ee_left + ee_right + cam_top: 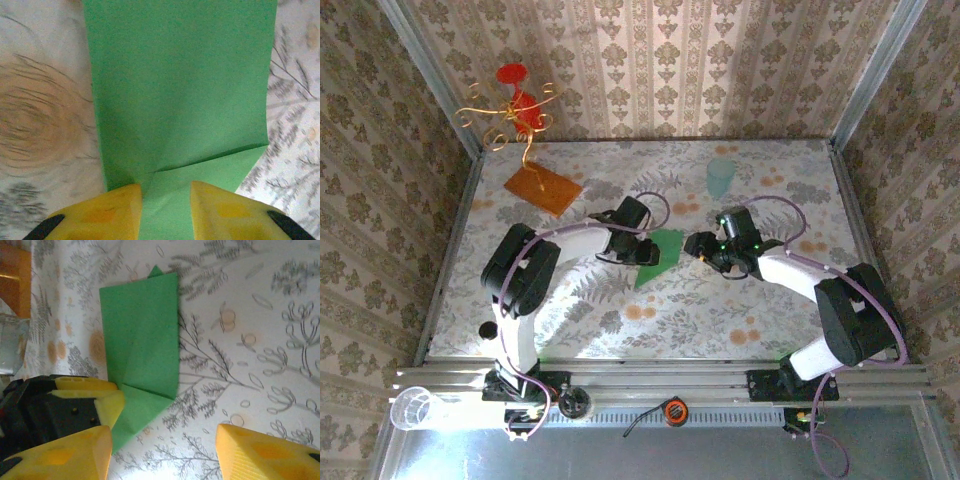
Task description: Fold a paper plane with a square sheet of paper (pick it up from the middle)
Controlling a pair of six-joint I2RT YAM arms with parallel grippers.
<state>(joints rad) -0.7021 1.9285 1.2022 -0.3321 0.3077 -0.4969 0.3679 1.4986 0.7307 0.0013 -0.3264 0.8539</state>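
Observation:
The green paper [658,256] lies flat on the flowered table, partly folded, with a slanted flap [137,410] and a point at its near end. It is a broad folded piece, not a narrow dart. My left gripper [636,250] stands at the paper's left edge, its yellow fingertips [107,212] slightly apart with the green sheet [180,90] running flat between and under them. My right gripper [698,246] is just right of the paper, partly open [160,452] above the table, holding nothing. The left gripper's finger [107,405] rests on the paper.
An orange-brown board [542,188] lies at the back left, below a red and gold wire ornament [515,105]. A pale teal cup [721,176] stands at the back, right of centre. A clear plastic cup [412,405] sits off the table's near left corner.

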